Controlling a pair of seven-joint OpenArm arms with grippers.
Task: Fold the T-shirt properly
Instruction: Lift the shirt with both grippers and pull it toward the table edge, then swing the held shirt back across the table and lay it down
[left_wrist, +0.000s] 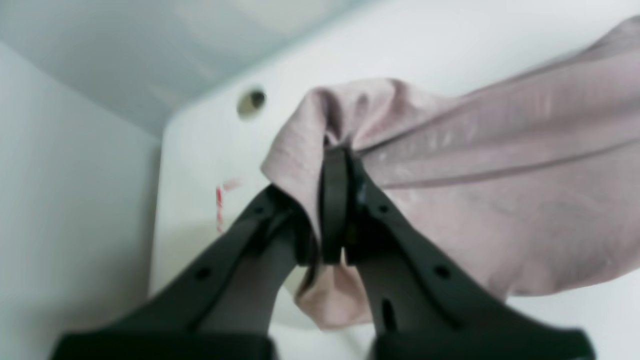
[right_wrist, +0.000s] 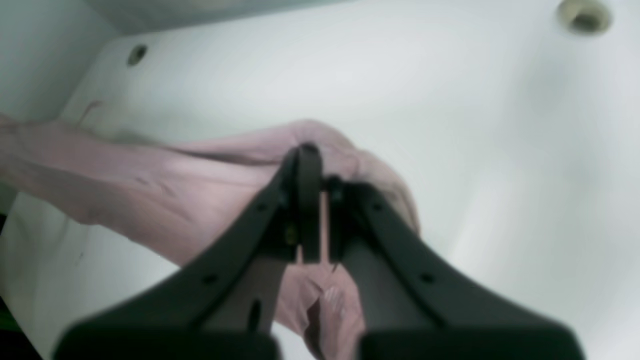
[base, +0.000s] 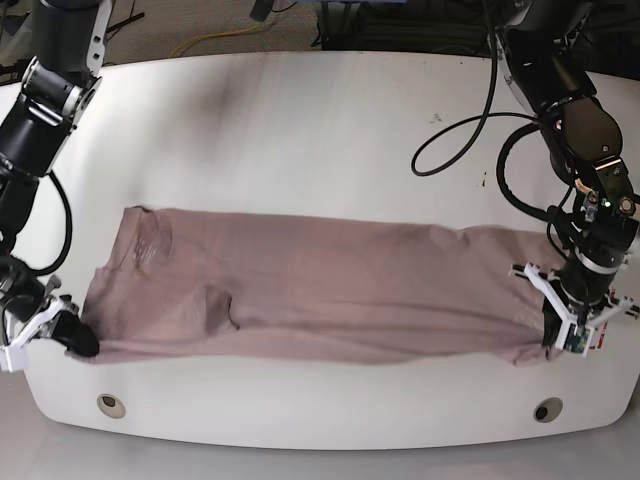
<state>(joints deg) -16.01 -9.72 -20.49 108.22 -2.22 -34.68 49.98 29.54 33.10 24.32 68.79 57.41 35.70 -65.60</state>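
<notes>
White table (base: 320, 120) with the T-shirt (base: 320, 290) held up over it, a mauve-brown band stretched lengthwise across the near half. Left gripper (left_wrist: 340, 200), at the base view's right end, is clenched on bunched cloth. Right gripper (right_wrist: 315, 200), at the opposite end, likewise pinches a fold of the T-shirt.

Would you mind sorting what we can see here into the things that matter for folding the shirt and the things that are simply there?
Part of the job:
- T-shirt, stretched above the table
- left gripper, shut on one end of it
- right gripper, shut on the other end

Just there:
- white table
- holes in the tabletop
- black cables
</notes>
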